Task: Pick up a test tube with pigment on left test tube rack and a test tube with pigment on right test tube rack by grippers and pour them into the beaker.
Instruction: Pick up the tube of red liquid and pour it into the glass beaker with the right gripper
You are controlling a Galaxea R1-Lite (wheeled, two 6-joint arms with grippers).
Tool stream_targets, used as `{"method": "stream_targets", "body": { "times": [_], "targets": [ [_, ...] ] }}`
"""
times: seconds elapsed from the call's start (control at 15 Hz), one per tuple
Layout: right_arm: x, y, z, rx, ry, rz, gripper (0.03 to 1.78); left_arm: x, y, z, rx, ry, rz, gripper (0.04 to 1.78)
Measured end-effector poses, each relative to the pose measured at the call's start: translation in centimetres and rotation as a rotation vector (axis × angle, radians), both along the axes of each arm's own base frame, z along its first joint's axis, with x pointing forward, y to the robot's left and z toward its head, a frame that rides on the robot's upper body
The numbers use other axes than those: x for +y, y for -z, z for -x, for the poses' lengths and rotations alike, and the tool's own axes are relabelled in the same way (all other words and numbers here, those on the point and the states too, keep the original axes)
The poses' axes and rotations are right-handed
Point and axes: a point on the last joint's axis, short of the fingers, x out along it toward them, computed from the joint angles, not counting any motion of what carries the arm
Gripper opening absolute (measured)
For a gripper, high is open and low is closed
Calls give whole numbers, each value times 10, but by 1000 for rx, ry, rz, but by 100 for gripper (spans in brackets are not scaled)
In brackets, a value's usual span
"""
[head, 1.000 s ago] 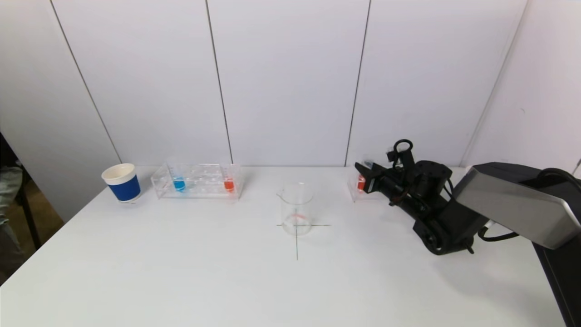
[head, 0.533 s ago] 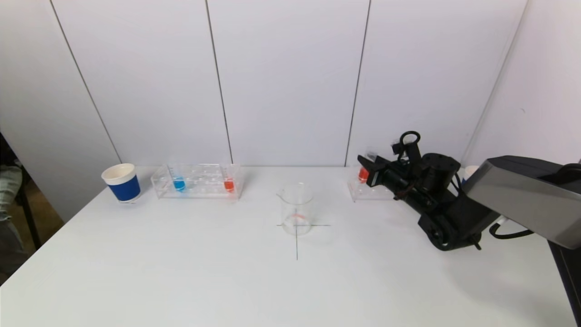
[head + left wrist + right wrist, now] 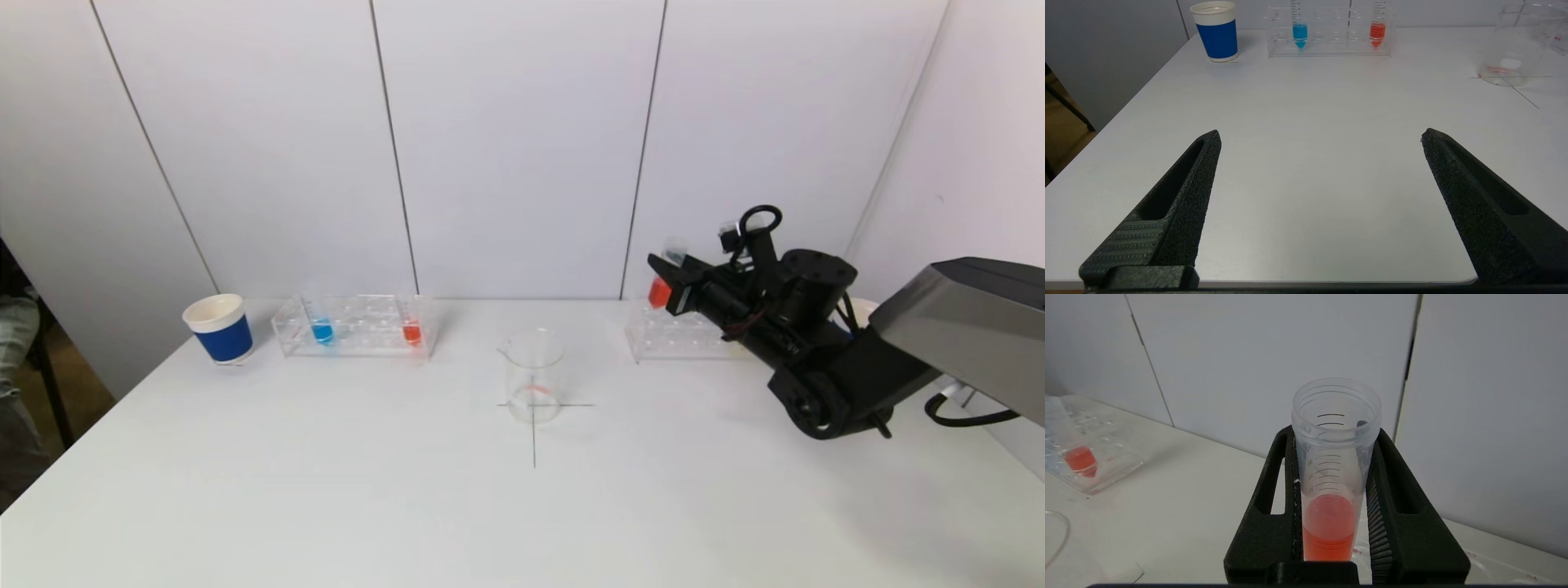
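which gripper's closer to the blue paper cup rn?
Left. The left gripper hovers open over the table facing the blue paper cup; the right gripper holds a red tube above the far-side rack.

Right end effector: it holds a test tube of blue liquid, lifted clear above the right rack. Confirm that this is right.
Not quite: the liquid is red, not blue. The right wrist view shows the right end effector shut on the test tube with red liquid at its bottom. The rest stands: in the head view the tube hangs clear above the right rack.

clear plastic tube (image 3: 1336,457), matt table (image 3: 326,490) — smooth
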Motion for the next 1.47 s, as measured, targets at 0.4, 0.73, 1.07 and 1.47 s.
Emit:
{"method": "stream_targets", "body": {
  "times": [0.4,0.73,1.07,1.47],
  "targets": [
    [20,-39,18,-67,-31,98,50,0,0,0,0,0,0,172],
    [28,-64,32,-129,-38,209,50,0,0,0,0,0,0,172],
    [32,-96,37,-172,-41,264,50,0,0,0,0,0,0,172],
    [41,-113,36,-272,-51,341,50,0,0,0,0,0,0,172]
  ]
}}
